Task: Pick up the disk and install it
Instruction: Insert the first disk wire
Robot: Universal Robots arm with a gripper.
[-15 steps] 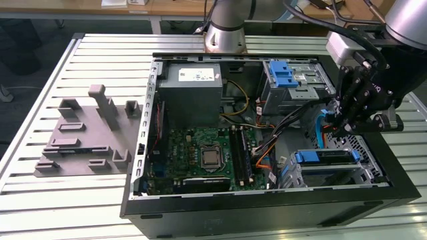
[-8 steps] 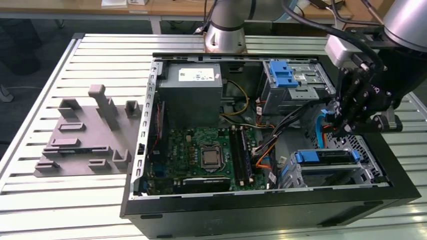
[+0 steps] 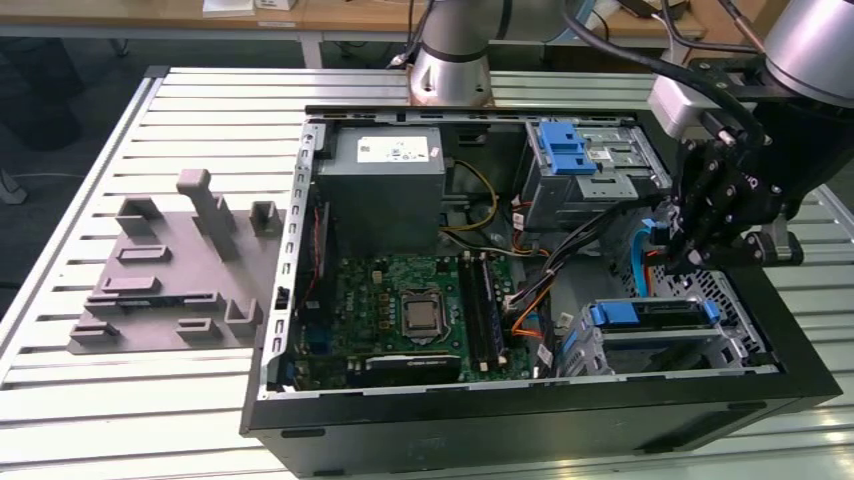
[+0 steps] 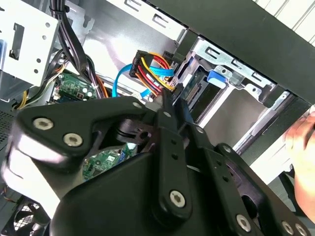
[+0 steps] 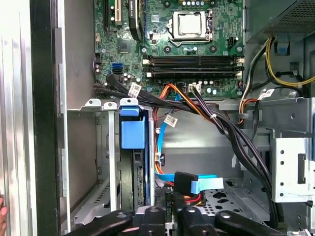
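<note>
The gripper (image 3: 694, 255) hung low inside the open case (image 3: 534, 415), near its black side wall (image 3: 794, 345). A thick black cable bundle (image 5: 226, 128) and a blue flat cable (image 5: 204, 185) crossed the gap beside the drive cage (image 5: 110, 162), right in the way. Under them the grey case floor (image 5: 197, 145) lay bare and passable.

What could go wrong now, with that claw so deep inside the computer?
1. The claw hangs right beside the loose blue cable and coloured wires; it might snag one and tug a plug loose.
2. A person's hand shows just outside the case, near the arm; a sudden swing could hit it.
3. The disk sits in a narrow metal bay; a skewed push could jam it.
</note>
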